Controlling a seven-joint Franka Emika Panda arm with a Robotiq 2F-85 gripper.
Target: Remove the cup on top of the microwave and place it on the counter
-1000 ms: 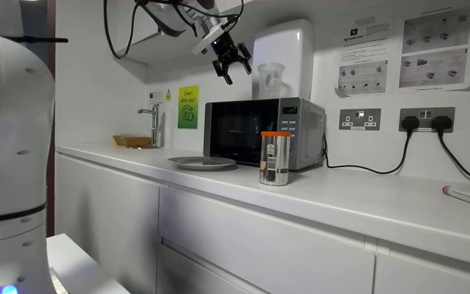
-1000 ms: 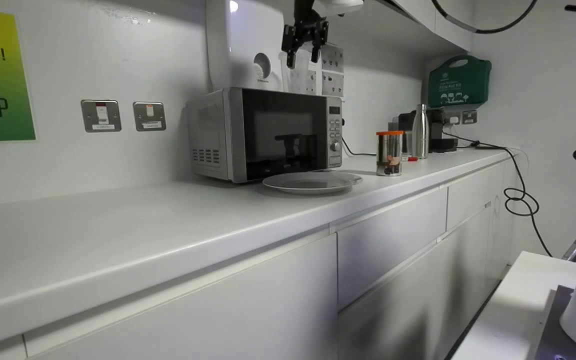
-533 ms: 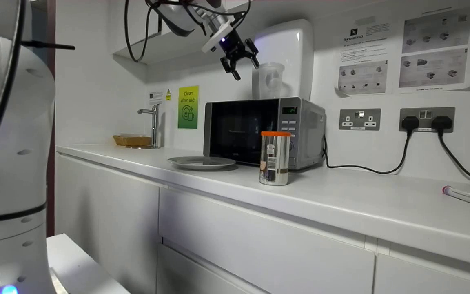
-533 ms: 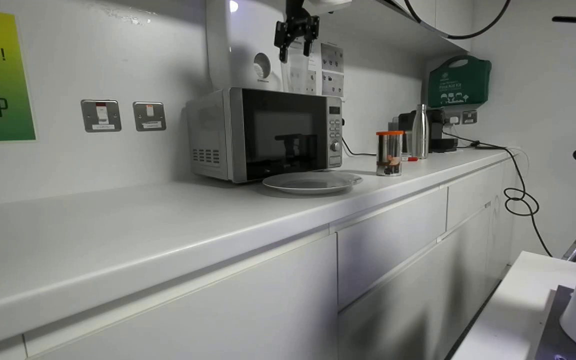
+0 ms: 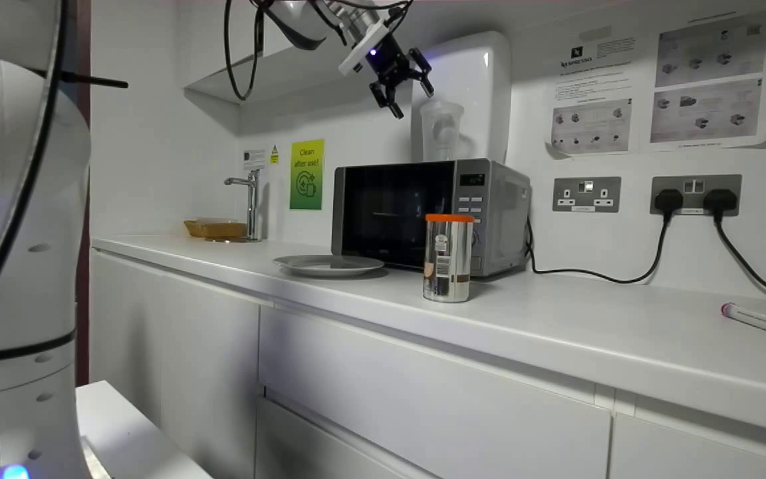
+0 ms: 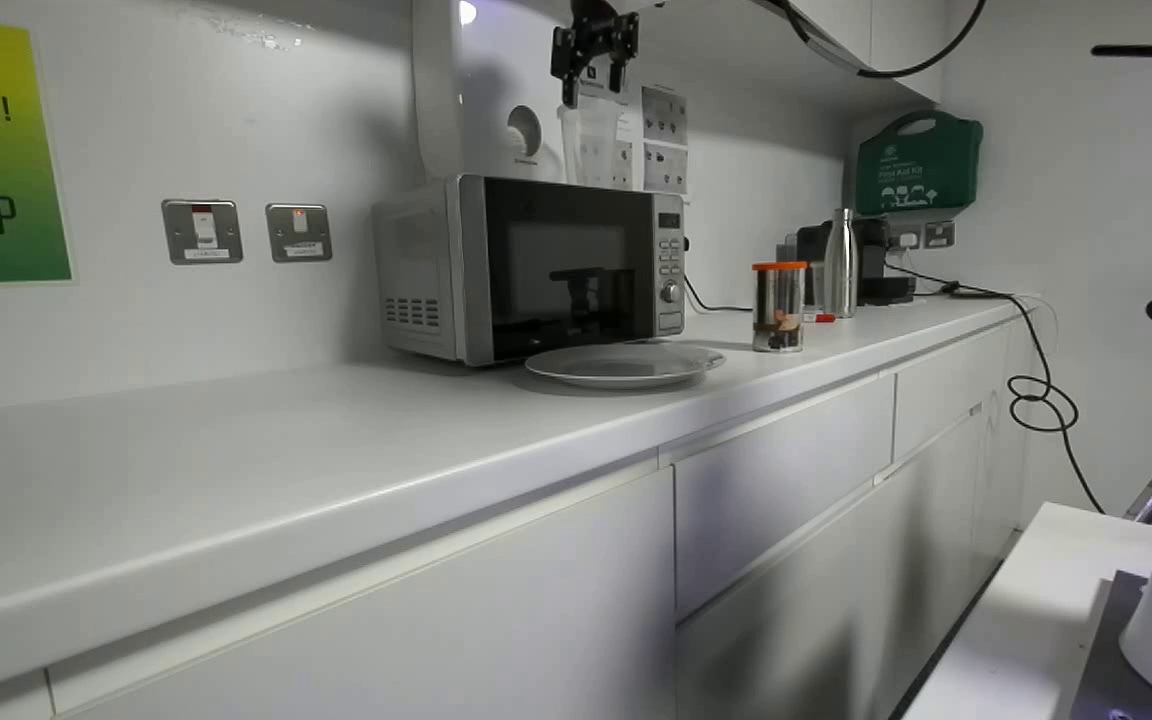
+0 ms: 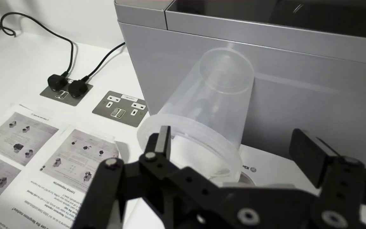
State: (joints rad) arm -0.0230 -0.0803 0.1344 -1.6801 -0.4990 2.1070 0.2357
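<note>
Wrist view gives the closest look at the cup [image 7: 213,105] — a see-through tumbler standing upright on top of the microwave [image 5: 393,216], mouth toward the camera. Both exterior views show it up there too, with a big white wall box [image 5: 473,80] behind it. The gripper [image 5: 413,104] hangs near the cup's rim, fingers [image 7: 307,156] spread well apart; in the wrist view one of them overlaps the rim, but whether it's actually touching the plastic, can't tell.

The microwave sits on the white counter [image 6: 236,490], dark glass door [image 6: 566,250] facing out, display [image 5: 471,179] lit up. A pale grey plate [image 5: 327,267] lies on the counter in front of that door, and a shiny metal canister [image 5: 448,261] with an orange lid stands upright near the plate.

Further along the counter a red-and-white marker [image 5: 764,322] lies on its side. In an exterior view a silver bottle [image 6: 841,265] stands upright right by a black machine [image 6: 886,288], with a green first aid kit [image 6: 921,170] higher up beyond them. Toward the opposite end there's a chrome tap [image 5: 252,203] with a brown basket [image 5: 218,230] next to it.

On the wall [image 5: 530,150], two black plugs [image 5: 669,201] fill one double socket [image 5: 694,199], a second socket [image 5: 586,195] sits between that and the microwave — and printed sheets [image 5: 591,93] are stuck up above the pair.
</note>
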